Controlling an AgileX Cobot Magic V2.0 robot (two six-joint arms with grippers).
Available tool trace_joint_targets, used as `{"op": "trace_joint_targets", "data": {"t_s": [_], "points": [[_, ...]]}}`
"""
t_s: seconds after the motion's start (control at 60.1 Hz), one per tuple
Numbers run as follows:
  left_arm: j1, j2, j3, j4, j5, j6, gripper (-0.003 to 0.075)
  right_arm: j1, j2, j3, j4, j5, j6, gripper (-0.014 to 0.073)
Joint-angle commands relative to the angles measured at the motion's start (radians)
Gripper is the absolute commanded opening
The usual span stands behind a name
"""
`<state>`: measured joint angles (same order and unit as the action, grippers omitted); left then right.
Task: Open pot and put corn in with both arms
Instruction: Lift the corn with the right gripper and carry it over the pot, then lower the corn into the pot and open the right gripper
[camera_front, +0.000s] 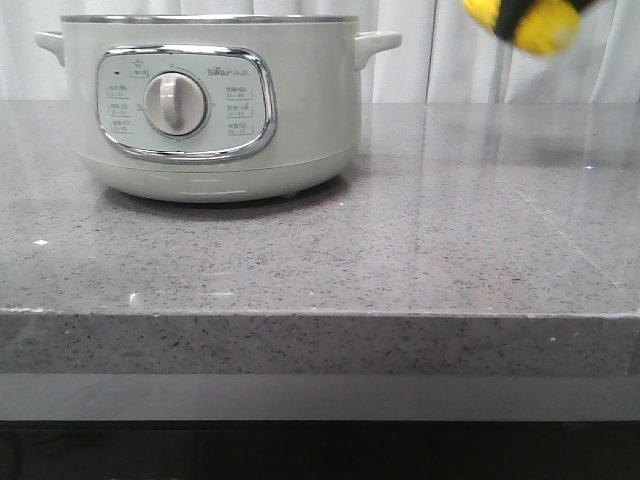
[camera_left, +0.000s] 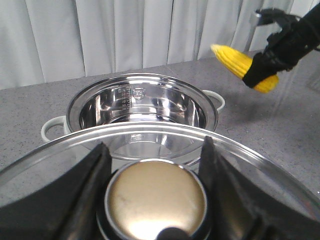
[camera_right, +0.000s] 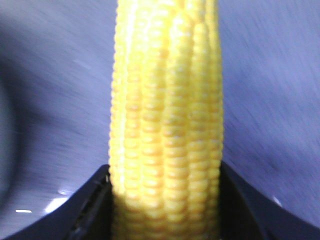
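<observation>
The pale-green pot (camera_front: 210, 100) stands open at the back left of the counter, its steel bowl empty in the left wrist view (camera_left: 142, 112). My left gripper (camera_left: 155, 146) is shut on the gold knob (camera_left: 157, 197) of the glass lid (camera_left: 250, 160) and holds the lid up in front of the pot. My right gripper (camera_right: 165, 170) is shut on the yellow corn (camera_right: 167, 115). It holds the corn high in the air to the right of the pot, as the front view (camera_front: 545, 25) and the left wrist view (camera_left: 235, 60) show. The left gripper is out of the front view.
The grey speckled counter (camera_front: 420, 240) stretches in front of and to the right of the pot, with its front edge (camera_front: 320, 315) near me. White curtains (camera_front: 500, 60) hang behind.
</observation>
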<state>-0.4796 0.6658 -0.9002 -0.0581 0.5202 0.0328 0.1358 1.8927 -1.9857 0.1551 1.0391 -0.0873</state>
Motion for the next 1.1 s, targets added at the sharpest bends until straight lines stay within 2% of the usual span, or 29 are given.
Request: {"op": "trace_joint_targets", "data": {"t_s": [0.0,0.183,0.349,0.582,1.082], "points": [[-0.003,-0.008,-0.038,-0.002,-0.139,-0.006,0.0155,0.047,-0.073,-0.105,0.094,-0.036,-0.065,0.0258],[-0.003,-0.008,-0.038,-0.002,-0.139,-0.006,0.0155,0.167,-0.070,-0.173,0.153,-0.082,-0.121,0.0258],[-0.003,-0.008,-0.038,-0.002,-0.139,-0.006,0.0155,0.288,-0.061,-0.180,0.153,-0.137,-0.155,0.0258],[-0.003,-0.008,-0.038,-0.002,-0.139,-0.006,0.0155,0.400,-0.018,-0.180,0.152,-0.143,-0.202,0.0258],[-0.003,-0.008,-0.038,-0.002,-0.139,-0.006,0.0155,0.433,0.088,-0.182,0.052,-0.075,-0.209,0.0268]]}}
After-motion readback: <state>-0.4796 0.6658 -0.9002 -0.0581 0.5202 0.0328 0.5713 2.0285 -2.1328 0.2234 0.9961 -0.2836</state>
